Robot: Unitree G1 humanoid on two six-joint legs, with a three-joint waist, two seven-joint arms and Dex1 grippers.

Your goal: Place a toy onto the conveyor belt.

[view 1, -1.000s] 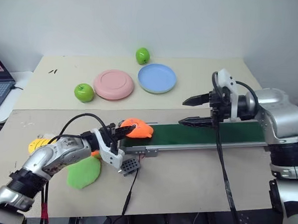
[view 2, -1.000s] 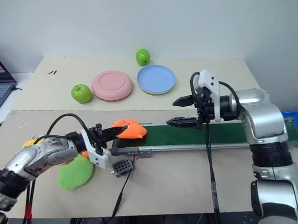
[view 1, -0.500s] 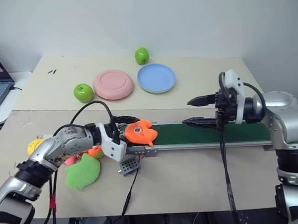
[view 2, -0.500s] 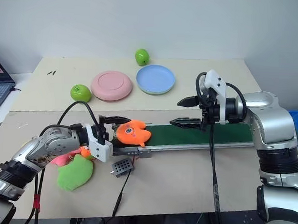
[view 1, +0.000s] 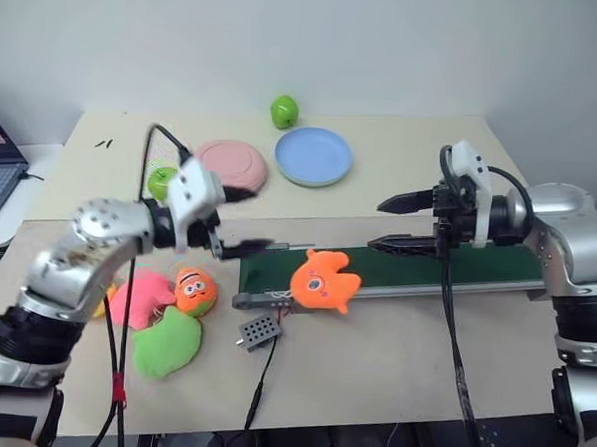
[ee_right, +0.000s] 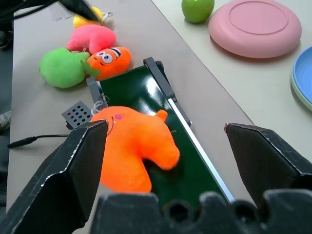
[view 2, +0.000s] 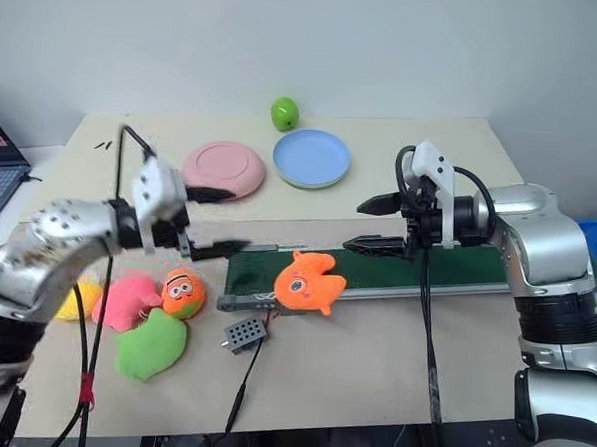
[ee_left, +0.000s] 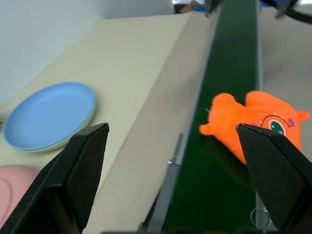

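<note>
The toy (view 1: 324, 281), a flat bright orange fish plush, lies loose at the left end of the conveyor belt (view 1: 497, 266), with part of it hanging over the near frame rail. My left gripper (view 1: 249, 221) is open with nothing between its fingers, raised above the belt's left end and to the left of the toy. In the left wrist view the toy (ee_left: 258, 122) rests on the green belt (ee_left: 229, 58) beyond the spread fingers. My right gripper (view 1: 378, 226) is open and hovers over the belt's middle, to the right of the toy (ee_right: 134, 146).
A small striped orange ball plush (view 1: 196, 290), a pink plush (view 1: 139, 297), a green plush (view 1: 167, 342) and a yellow plush (view 2: 79, 300) lie left of the belt. A grey box (view 1: 258, 329) with its cable sits in front. A pink plate (view 1: 237, 160), a blue plate (view 1: 315, 154) and two green apples stand behind.
My left gripper opened and let go of the toy, then rose and rolled. The toy now lies on the belt, a little further right. My right arm stayed put.
</note>
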